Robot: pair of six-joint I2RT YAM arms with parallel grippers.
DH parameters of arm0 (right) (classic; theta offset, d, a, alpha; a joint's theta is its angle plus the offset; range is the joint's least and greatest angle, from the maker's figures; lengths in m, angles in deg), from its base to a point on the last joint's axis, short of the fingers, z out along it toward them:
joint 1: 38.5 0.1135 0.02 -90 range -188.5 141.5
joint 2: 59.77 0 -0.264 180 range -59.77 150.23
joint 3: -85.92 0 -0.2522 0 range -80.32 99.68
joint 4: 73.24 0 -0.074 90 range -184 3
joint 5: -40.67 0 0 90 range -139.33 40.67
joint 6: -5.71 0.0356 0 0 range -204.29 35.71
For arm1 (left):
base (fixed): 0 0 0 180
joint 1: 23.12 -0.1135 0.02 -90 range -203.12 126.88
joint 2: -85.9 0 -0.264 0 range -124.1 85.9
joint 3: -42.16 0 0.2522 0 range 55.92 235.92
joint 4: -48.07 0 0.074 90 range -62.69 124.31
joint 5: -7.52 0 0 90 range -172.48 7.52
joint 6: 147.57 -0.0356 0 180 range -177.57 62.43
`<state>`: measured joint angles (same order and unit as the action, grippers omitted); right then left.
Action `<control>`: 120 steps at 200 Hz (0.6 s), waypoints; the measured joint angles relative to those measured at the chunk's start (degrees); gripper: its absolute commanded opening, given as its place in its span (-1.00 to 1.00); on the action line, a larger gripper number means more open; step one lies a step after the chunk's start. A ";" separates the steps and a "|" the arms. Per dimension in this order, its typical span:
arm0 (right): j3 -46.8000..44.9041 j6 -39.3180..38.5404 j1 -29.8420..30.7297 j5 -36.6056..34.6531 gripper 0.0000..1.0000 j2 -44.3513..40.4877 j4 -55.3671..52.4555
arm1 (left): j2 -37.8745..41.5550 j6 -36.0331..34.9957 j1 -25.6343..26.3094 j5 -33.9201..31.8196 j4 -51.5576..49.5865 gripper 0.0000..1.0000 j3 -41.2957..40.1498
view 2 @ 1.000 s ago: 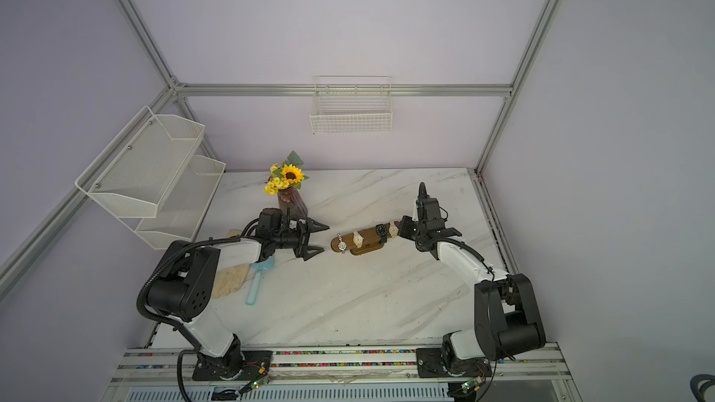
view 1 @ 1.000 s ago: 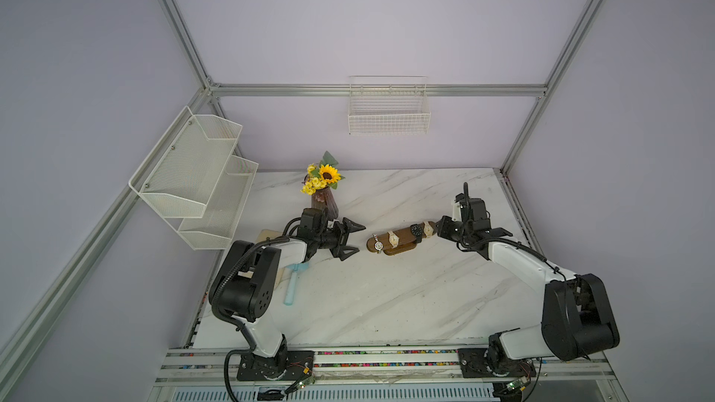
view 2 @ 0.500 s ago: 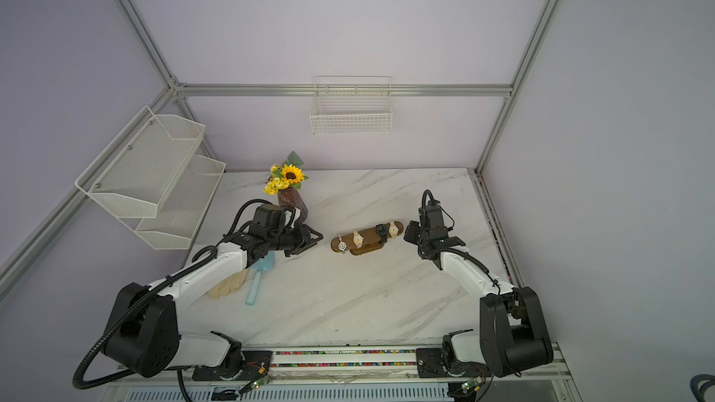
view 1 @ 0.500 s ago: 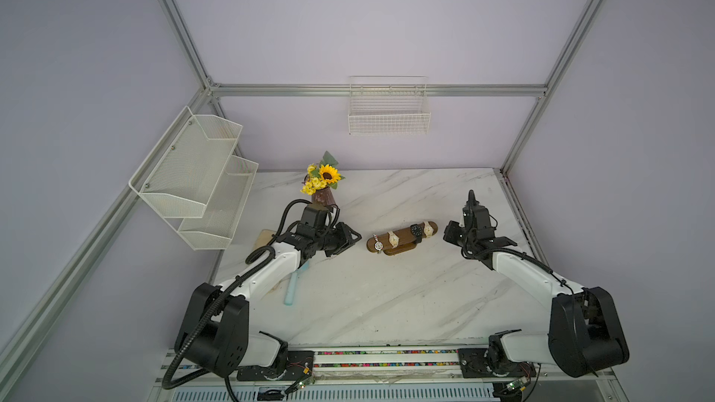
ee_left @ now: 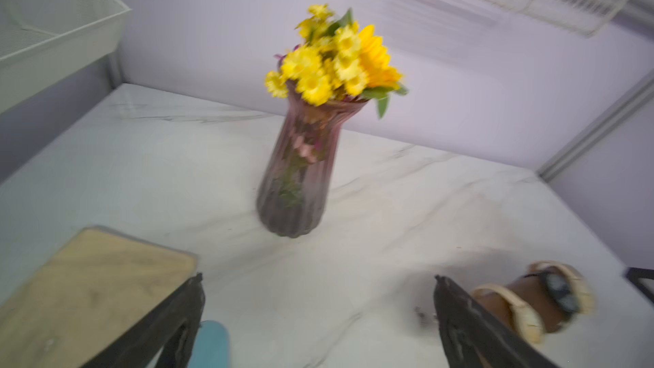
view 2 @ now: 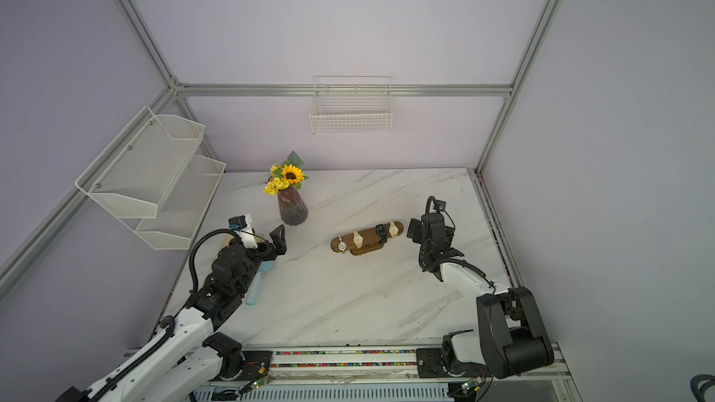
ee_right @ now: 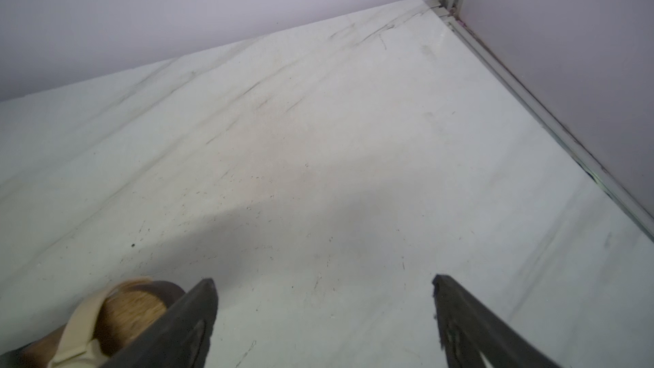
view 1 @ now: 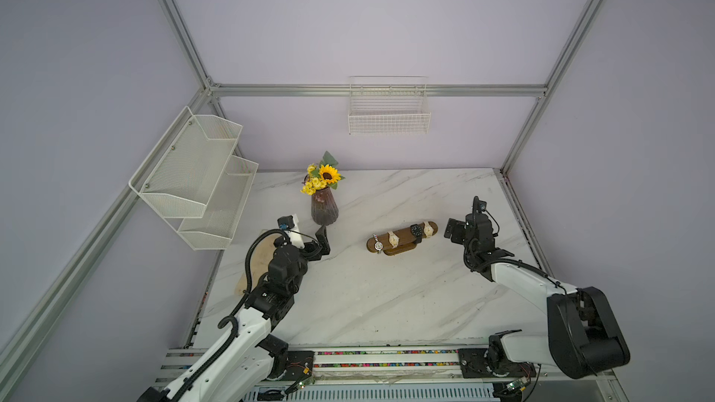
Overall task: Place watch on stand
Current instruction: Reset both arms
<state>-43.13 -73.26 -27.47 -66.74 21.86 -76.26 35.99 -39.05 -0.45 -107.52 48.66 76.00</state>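
Stand (view 1: 404, 234): 4 watches (view 1: 393, 239) in a top view, 1 by R wrist; L hand (ee_left: 317, 277), R hand (ee_right: 322, 279) spread.

Our links: white smooth arm shells (view 1: 522, 276)
Our joints: bulky black housings (view 1: 580, 330)
Our cables: black corrugated hoses (view 1: 247, 264)
Our fingers: matte black tapered fingers (ee_right: 187, 323), edges scuffed

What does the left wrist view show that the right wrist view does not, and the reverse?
Only left wrist: the vase of flowers, the pale board, the black watch. Only right wrist: the stand's rounded end face, close up. Both: the marble table, the stand with a cream-strap watch, and one open gripper each: left gripper, right gripper.
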 measured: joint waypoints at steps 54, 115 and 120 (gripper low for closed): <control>-5.77 -6.54 0.11 -0.15 0.94 6.34 15.89 | -22.64 -12.17 -8.92 -7.37 8.15 1.00 3.89; -6.08 -8.59 -4.70 0.68 0.95 14.27 30.88 | -38.45 -14.43 -21.49 0.68 32.74 1.00 1.44; -5.99 -8.44 -5.60 1.64 0.94 15.54 32.89 | -39.41 -14.71 -22.05 1.73 33.94 1.00 0.68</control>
<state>-49.12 -81.70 -33.07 -65.10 37.40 -43.36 -3.42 -53.76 -22.50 -105.79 82.60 76.68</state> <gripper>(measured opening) 0.972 0.999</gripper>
